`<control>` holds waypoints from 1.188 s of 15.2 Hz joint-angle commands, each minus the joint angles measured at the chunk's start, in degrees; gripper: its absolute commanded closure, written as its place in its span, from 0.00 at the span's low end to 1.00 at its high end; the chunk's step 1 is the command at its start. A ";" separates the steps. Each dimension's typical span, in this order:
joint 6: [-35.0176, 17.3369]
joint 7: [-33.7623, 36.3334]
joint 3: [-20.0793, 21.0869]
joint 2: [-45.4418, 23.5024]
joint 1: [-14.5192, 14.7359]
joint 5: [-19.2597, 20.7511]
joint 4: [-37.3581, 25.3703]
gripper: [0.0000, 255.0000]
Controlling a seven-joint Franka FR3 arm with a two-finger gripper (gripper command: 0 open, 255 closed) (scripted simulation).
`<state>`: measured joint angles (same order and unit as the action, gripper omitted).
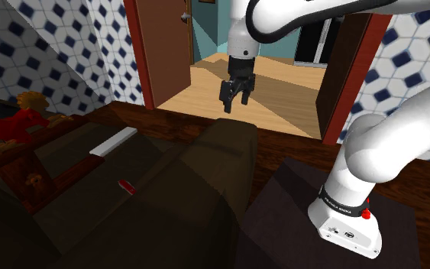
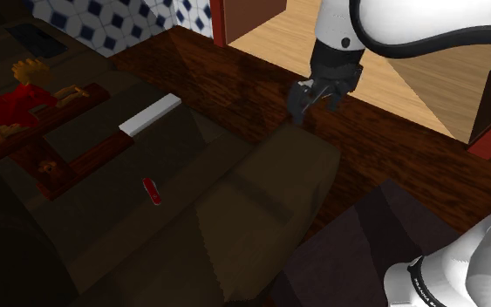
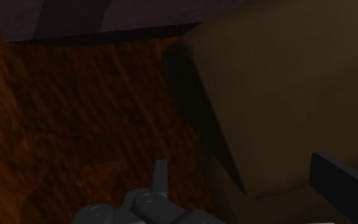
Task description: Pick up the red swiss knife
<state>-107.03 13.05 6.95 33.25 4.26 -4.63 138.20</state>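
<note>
The red swiss knife point(image 1: 126, 186) lies flat on the dark brown sofa point(image 1: 167, 206), well apart from the claw point(image 1: 234, 98), which hangs empty and wide open near the far end of the sofa's armrest. From the claw the knife lies lower and toward the shoulder view's left. Its long axis slants from upper left to lower right there.

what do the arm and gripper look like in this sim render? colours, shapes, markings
The arm has smooth, rounded white links with dark joints. A black band with white lettering, too small to read, rings the lowest link, and a red knob sits just below it. The gripper is all black, with two blocky fingers.
</note>
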 commanded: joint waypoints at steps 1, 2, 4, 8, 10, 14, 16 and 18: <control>-2.32 1.55 1.35 -2.70 0.62 -0.99 -0.44 0.00; -3.44 2.47 2.16 -4.28 0.97 -1.45 -0.94 0.00; -5.62 4.30 3.74 -7.56 1.62 -2.23 -2.16 0.00; -9.64 8.03 6.76 -14.55 2.77 -3.09 -5.39 0.00; -11.47 10.10 7.58 -18.27 3.94 -2.95 -7.39 0.00; -14.60 14.19 8.96 -25.96 6.22 -2.10 -12.19 0.00; -15.86 16.18 10.06 -29.89 6.81 -1.46 -14.99 0.00; -16.90 18.20 10.98 -33.89 7.52 -0.58 -18.05 0.00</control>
<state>-123.21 30.05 17.39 1.80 11.41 -5.65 121.91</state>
